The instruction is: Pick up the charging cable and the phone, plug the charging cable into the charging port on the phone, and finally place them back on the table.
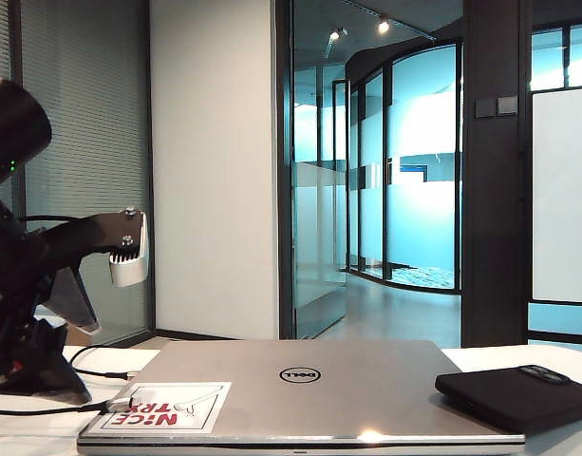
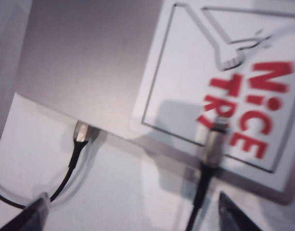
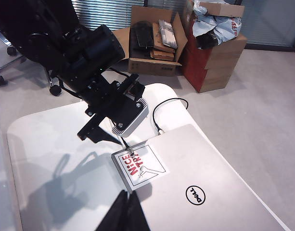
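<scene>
Table (image 3: 51, 144) first, since it's the biggest thing you've got: white top, with a closed silver laptop (image 1: 309, 389) lying flat on it. Your phone (image 1: 518, 394) is on the right side of the exterior view, black slab resting partly on the laptop's right edge, camera bump up. Nothing is holding it.

Sticker (image 2: 219, 91) with the red "NiCE TRY" sits on the laptop's near left corner. The cable (image 2: 212, 149) lies with its metal plug end resting right on that sticker, cord trailing off the laptop edge onto the table. A second black cord (image 2: 80, 142) is plugged into the laptop's side just beside it.

Your left gripper (image 2: 133, 211) hangs above that corner, jaws spread wide with the plug roughly between the fingertips (image 2: 34, 214), holding nothing. From the exterior view it's on the far left.

Your right gripper (image 3: 125, 214) is up high over the laptop, fingers pressed together, nothing in them.
</scene>
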Motion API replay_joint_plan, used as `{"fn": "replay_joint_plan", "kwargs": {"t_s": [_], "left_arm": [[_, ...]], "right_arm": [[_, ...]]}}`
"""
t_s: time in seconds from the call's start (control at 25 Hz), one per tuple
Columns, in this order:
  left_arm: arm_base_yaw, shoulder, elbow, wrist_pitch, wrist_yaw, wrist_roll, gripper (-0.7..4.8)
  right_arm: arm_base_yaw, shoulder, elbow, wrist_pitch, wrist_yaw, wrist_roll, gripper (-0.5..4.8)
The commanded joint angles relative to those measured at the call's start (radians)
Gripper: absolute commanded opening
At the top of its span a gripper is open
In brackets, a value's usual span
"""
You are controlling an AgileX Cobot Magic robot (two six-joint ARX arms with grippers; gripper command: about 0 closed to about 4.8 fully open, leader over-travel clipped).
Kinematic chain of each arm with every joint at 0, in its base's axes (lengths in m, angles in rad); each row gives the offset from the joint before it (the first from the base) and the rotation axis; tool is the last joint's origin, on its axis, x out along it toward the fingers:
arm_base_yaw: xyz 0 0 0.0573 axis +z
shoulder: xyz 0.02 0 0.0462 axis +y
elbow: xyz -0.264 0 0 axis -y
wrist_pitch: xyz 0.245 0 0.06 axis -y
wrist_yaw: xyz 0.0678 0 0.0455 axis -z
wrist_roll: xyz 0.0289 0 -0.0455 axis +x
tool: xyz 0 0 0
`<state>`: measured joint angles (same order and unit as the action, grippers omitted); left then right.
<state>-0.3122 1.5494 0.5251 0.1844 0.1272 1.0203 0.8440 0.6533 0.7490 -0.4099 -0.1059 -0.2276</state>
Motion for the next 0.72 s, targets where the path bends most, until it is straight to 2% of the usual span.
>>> {"fn": "replay_joint_plan", "kwargs": {"t_s": [0.04,0.72], "left_arm": [[-0.002,0.022,0.001,0.027,0.005,0.000,4.75],[-0.002,0.122,0.002,0.097,0.005,0.000,4.75]], "right_arm": [[0.000,-0.003,0.003,0.019,0.000,-0.002,-0.08],[-0.004,-0.003,0.003,0.019,0.000,-0.002,-0.08]]}}
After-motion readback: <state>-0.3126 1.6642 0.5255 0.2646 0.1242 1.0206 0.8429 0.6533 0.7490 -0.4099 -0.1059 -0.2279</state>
